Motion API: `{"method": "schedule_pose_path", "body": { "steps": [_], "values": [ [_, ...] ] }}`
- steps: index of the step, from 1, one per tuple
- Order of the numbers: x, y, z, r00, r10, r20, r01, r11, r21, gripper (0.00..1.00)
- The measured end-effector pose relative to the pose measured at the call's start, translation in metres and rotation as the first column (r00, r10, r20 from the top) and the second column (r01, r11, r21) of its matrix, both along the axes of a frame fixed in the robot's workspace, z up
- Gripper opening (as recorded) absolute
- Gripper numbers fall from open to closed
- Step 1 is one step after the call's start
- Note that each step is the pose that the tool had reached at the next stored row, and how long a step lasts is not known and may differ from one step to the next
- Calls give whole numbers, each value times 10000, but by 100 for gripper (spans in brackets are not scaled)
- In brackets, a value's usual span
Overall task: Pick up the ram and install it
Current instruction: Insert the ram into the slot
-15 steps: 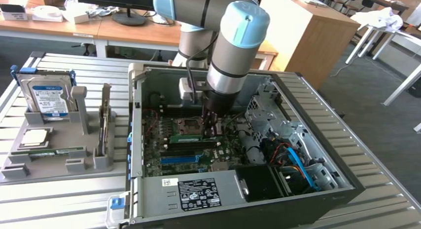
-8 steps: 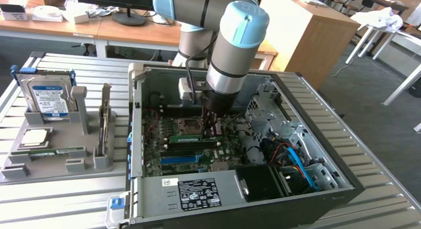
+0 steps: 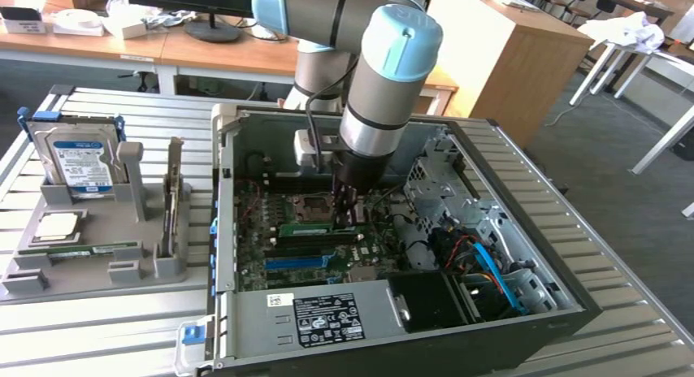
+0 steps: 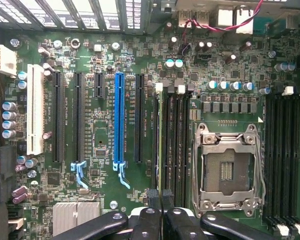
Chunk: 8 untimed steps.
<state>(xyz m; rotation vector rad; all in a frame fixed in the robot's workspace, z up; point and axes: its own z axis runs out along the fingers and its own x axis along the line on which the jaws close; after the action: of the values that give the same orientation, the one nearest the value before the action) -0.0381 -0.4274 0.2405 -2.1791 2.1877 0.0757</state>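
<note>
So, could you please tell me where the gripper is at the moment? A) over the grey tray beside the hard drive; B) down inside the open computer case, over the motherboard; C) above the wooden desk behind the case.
B: the gripper is inside the case, at the ram standing in a motherboard slot.

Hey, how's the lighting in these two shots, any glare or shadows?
Exterior view: bright daylight on the slatted metal table at the exterior view's left; the arm shades the motherboard inside the case. Wrist view: even light on the motherboard, glare on the silver heatsink.
</note>
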Motion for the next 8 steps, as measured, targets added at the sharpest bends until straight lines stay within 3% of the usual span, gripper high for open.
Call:
{"method": "schedule_pose_path", "body": {
  "steps": [8],
  "values": [
    [0, 0, -21, 10000, 0, 0, 0, 10000, -2, 12]
  ]
}}
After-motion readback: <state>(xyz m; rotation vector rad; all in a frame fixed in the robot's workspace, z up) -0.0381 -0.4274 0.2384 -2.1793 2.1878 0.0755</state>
